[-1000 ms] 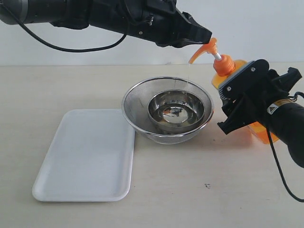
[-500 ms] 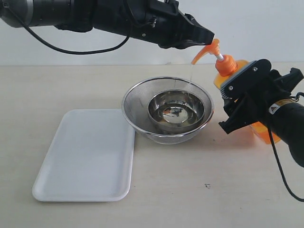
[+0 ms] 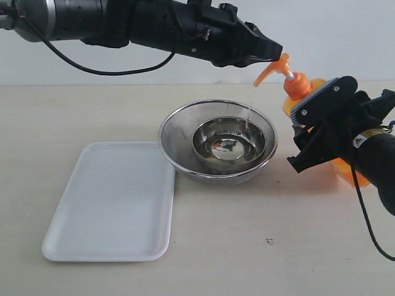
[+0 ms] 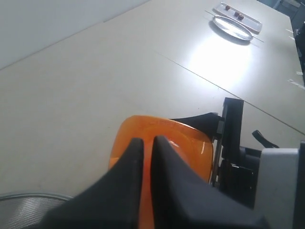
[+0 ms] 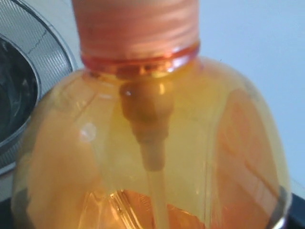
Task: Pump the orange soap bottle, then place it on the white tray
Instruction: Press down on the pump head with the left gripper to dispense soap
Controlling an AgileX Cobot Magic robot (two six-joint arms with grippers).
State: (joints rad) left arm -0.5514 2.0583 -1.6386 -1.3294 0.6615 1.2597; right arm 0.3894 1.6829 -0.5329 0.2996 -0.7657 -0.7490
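Note:
The orange soap bottle (image 3: 298, 85) stands tilted at the right of the table, its spout over the steel strainer bowl (image 3: 185, 132). My right gripper (image 3: 316, 126) is shut on the bottle's body, and the body (image 5: 157, 143) fills the right wrist view. My left gripper (image 3: 275, 50) reaches in from the upper left, shut, with its tips on the orange pump head (image 4: 190, 143). A thin thread of soap (image 3: 250, 108) runs from the spout into the bowl. The white tray (image 3: 111, 200) lies flat at the front left with nothing on it.
A smaller steel bowl (image 3: 228, 142) sits inside the strainer, between the tray and the bottle. The strainer's mesh rim (image 5: 33, 43) lies close beside the bottle. In the left wrist view a plate and a small tray (image 4: 233, 26) lie far off on another surface.
The bottle, held by my right gripper, and my left gripper on the pump head have shifted slightly to the right. The soap thread still falls into the bowl.

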